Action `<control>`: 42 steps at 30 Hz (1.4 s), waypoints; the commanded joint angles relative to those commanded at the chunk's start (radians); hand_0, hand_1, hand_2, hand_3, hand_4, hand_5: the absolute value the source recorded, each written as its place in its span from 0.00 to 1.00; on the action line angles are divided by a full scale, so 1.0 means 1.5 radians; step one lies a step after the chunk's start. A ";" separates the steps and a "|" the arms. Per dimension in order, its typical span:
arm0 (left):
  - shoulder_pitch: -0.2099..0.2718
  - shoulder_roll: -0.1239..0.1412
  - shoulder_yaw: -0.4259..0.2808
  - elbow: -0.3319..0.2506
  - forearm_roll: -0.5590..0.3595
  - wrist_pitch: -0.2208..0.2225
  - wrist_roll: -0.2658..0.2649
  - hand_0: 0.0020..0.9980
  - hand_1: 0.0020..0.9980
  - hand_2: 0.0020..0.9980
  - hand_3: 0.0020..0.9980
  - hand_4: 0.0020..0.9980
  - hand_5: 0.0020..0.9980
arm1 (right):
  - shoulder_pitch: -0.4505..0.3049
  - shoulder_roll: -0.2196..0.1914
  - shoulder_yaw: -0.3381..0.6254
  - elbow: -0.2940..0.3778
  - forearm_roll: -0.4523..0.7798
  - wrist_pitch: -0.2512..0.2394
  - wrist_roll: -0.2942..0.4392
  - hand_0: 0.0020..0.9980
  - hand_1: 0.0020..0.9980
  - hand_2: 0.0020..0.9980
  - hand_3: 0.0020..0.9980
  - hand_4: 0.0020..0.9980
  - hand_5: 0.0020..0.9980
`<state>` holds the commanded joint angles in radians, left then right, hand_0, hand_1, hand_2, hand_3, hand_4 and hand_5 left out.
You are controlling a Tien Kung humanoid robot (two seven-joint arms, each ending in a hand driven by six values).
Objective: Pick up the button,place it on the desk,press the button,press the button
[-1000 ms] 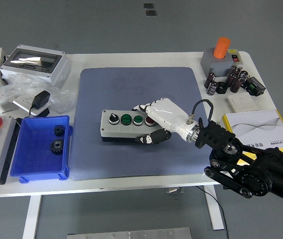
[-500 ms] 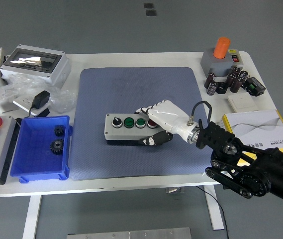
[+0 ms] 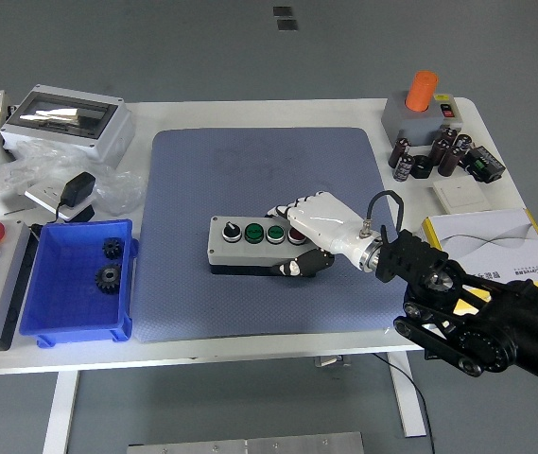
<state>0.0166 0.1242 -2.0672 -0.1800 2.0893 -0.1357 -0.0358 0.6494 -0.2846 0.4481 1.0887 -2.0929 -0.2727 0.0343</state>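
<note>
grey floor lies beyond the white table; on its blue mat, the grey four-button control box has slid rightward over the last second, the right hand clamped around the box's right end, so placement isn't finished.

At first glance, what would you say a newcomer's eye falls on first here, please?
The white right hand gripping the grey button box at the middle of the blue mat. Next, the blue bin with two black gears at the table's left, and the orange-topped grey unit at the far right corner.
</note>
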 joint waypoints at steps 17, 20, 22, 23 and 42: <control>0.001 -0.001 0.017 0.000 -0.009 0.007 0.011 0.75 0.76 0.60 0.57 0.60 0.09 | -0.002 -0.013 0.005 0.035 0.038 0.013 0.011 0.82 0.84 0.93 1.00 0.99 0.47; 0.001 -0.002 0.017 0.000 -0.010 0.006 0.010 0.75 0.77 0.58 0.55 0.42 0.00 | -0.003 -0.021 0.008 0.054 0.050 0.021 0.011 0.82 0.84 0.95 1.00 0.98 0.46; 0.001 -0.002 0.016 0.000 -0.009 0.006 0.010 0.75 0.77 0.58 0.55 0.42 0.00 | -0.005 -0.027 0.013 0.069 0.063 0.025 0.010 0.82 0.84 0.95 1.00 0.98 0.46; 0.001 -0.003 0.015 0.000 -0.008 0.006 0.010 0.75 0.77 0.58 0.55 0.42 0.00 | -0.008 -0.033 0.018 0.080 0.073 0.025 0.010 0.82 0.84 0.95 1.00 0.98 0.46; 0.003 -0.003 0.006 0.000 -0.004 0.005 0.009 0.75 0.76 0.57 0.54 0.35 0.00 | 0.016 -0.117 0.040 0.278 0.064 0.113 -0.083 0.18 0.20 0.20 0.76 0.26 0.07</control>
<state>0.0206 0.1204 -2.0579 -0.1800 2.0830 -0.1282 -0.0220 0.6735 -0.4598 0.5082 1.5061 -1.9972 -0.1034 -0.0906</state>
